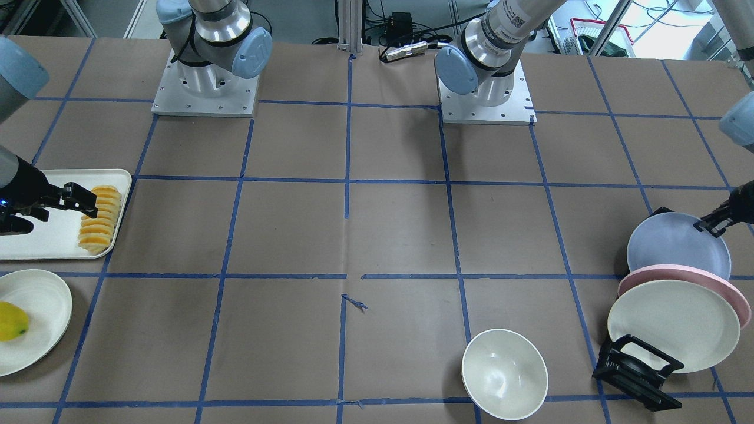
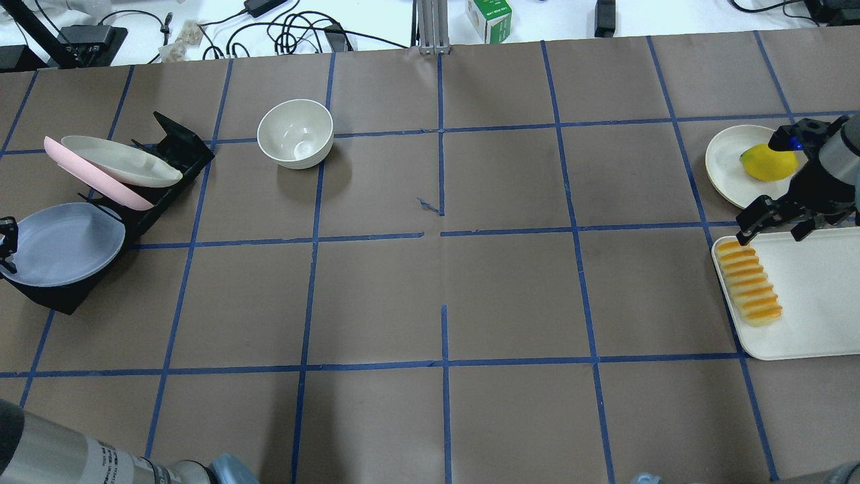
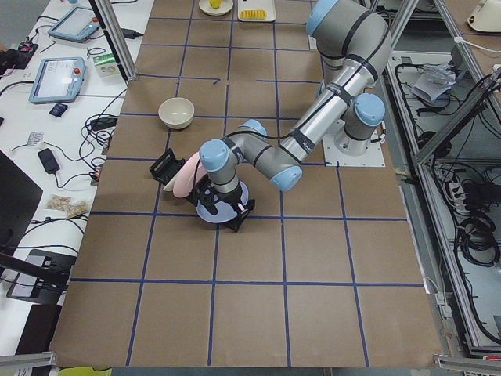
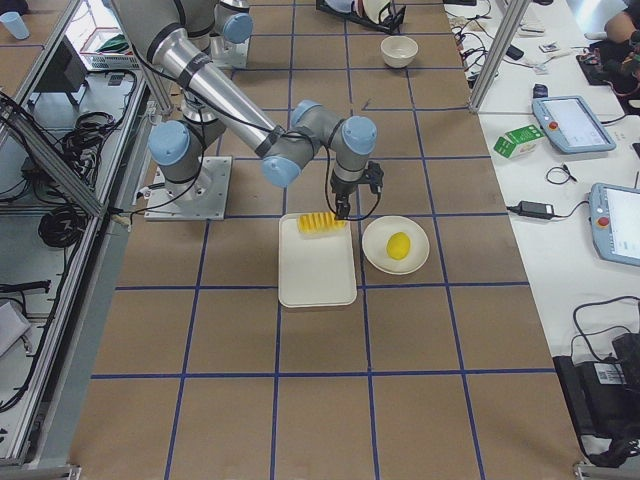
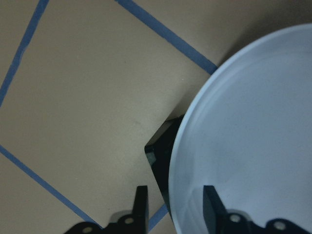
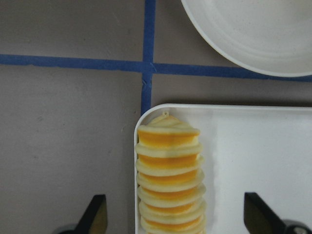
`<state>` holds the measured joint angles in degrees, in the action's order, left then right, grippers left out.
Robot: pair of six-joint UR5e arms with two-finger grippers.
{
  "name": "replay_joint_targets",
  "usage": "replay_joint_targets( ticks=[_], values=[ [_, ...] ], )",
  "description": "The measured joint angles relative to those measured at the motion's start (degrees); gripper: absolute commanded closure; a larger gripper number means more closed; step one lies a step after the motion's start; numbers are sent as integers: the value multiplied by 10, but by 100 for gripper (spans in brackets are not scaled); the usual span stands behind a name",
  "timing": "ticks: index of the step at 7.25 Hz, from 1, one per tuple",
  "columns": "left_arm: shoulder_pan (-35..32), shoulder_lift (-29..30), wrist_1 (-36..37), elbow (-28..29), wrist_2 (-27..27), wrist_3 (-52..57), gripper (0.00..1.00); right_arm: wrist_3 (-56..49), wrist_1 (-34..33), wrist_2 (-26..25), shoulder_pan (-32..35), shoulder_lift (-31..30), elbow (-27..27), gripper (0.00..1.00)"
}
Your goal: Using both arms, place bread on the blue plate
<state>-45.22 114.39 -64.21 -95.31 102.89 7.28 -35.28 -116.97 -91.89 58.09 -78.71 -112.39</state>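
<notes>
The bread [image 6: 169,170] lies at one edge of the white tray [image 6: 263,146]. It looks light and ridged (probably one stiff piece) and is best pinched across its long sides. The right gripper [image 6: 175,210] hangs over it, spread wide and empty. The left gripper [image 5: 175,204], jaws parted, straddles the rim of the blue plate [image 5: 253,122].

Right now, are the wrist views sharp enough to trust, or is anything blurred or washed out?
Right wrist view: the ridged orange-yellow sliced bread is crisp, only the black fingers at the bottom edge are soft. Left wrist view: the round pale lavender-blue plate is evenly lit, slightly soft, no glare. Overhead view: white bench overexposed.
</notes>
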Motion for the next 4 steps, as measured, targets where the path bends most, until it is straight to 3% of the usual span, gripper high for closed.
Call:
replay_joint_targets(
  ticks=[4],
  values=[
    [-1,-7,-10,5,0,10,100,2,-49,-22,-8,10,-71,0]
  ],
)
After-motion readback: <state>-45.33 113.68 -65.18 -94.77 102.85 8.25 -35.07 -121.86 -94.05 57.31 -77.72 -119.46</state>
